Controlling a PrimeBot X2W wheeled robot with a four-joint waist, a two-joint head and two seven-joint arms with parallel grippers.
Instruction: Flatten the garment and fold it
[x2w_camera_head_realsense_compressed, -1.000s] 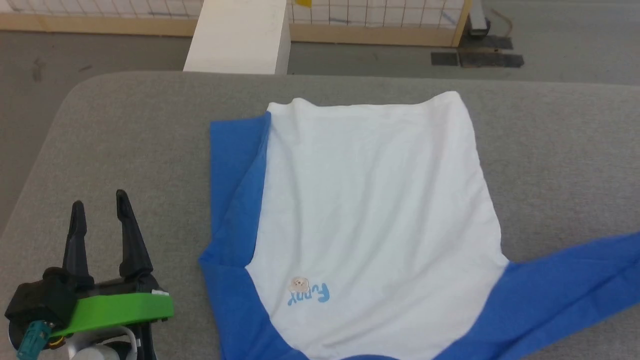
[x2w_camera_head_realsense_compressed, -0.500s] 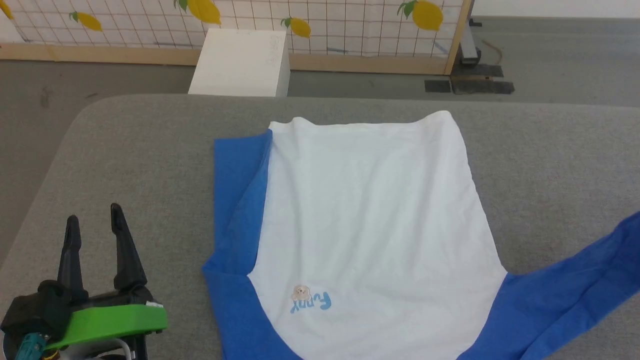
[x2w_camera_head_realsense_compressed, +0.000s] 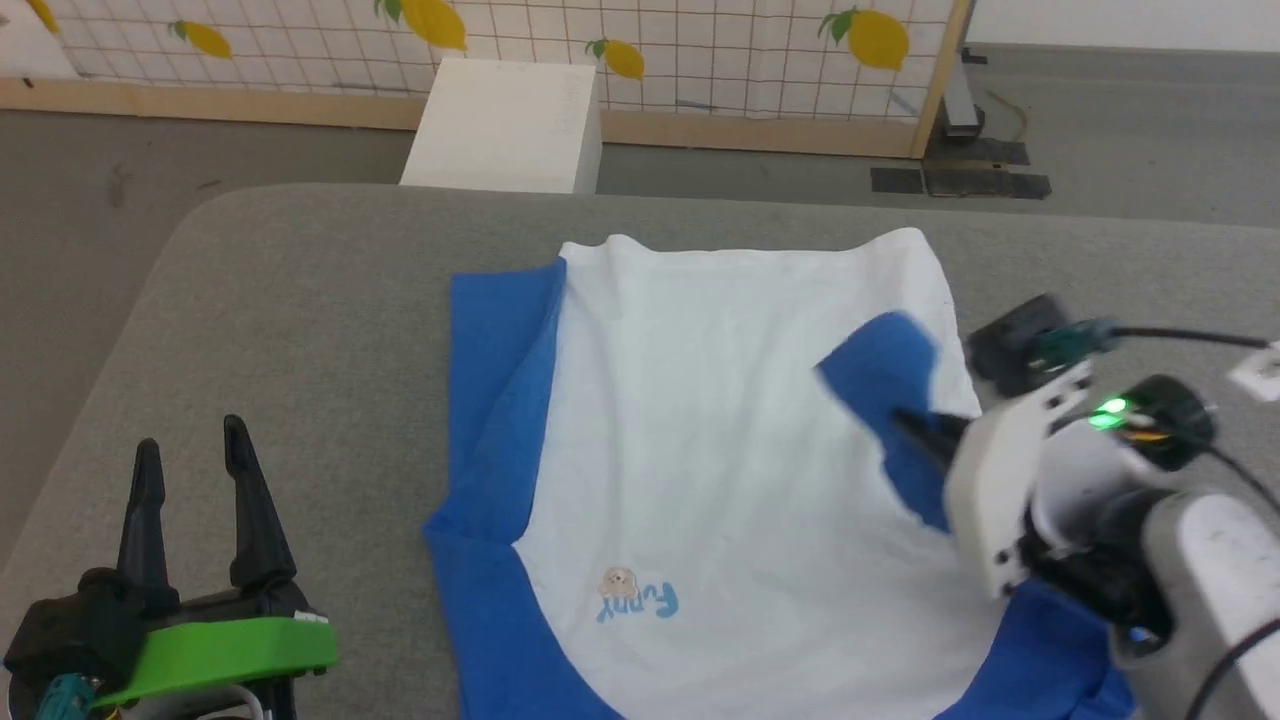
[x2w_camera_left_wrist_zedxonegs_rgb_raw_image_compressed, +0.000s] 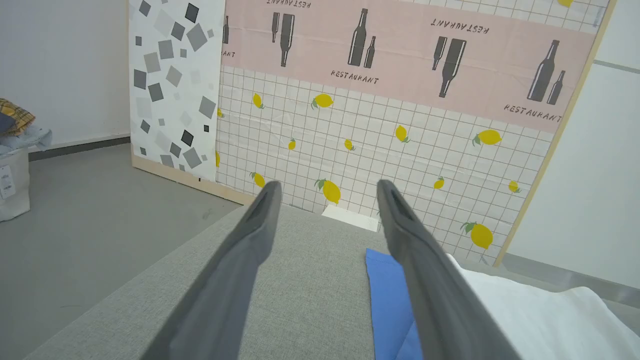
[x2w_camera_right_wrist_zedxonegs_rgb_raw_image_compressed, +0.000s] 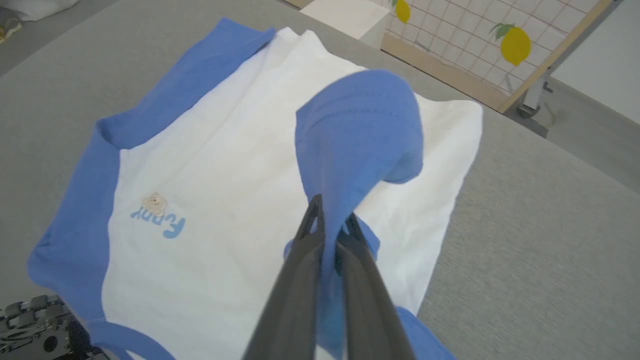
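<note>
The garment (x2w_camera_head_realsense_compressed: 720, 450) lies on the grey table, its white body spread flat and its hem at the far side. Its left blue sleeve is folded in along the white body's left edge. My right gripper (x2w_camera_head_realsense_compressed: 905, 422) is shut on the right blue sleeve (x2w_camera_head_realsense_compressed: 885, 375), holding it lifted over the white body's right part. In the right wrist view the sleeve (x2w_camera_right_wrist_zedxonegs_rgb_raw_image_compressed: 357, 135) hangs from my pinched right gripper (x2w_camera_right_wrist_zedxonegs_rgb_raw_image_compressed: 331, 212) above the garment (x2w_camera_right_wrist_zedxonegs_rgb_raw_image_compressed: 225, 165). My left gripper (x2w_camera_head_realsense_compressed: 190, 445) stands open and empty at the lower left, apart from the garment (x2w_camera_left_wrist_zedxonegs_rgb_raw_image_compressed: 525, 305), as its wrist view shows (x2w_camera_left_wrist_zedxonegs_rgb_raw_image_compressed: 327, 190).
The grey padded table (x2w_camera_head_realsense_compressed: 300, 300) has a rounded far-left corner. A white box (x2w_camera_head_realsense_compressed: 505, 125) stands on the floor beyond its far edge. A tiled partition with lemon prints (x2w_camera_head_realsense_compressed: 700, 40) closes the back. Bare table lies left and right of the garment.
The camera tilted up a little. My right arm came into the head view from the right, carrying the already lifted right blue sleeve leftward over the white body. The left gripper stayed put.
</note>
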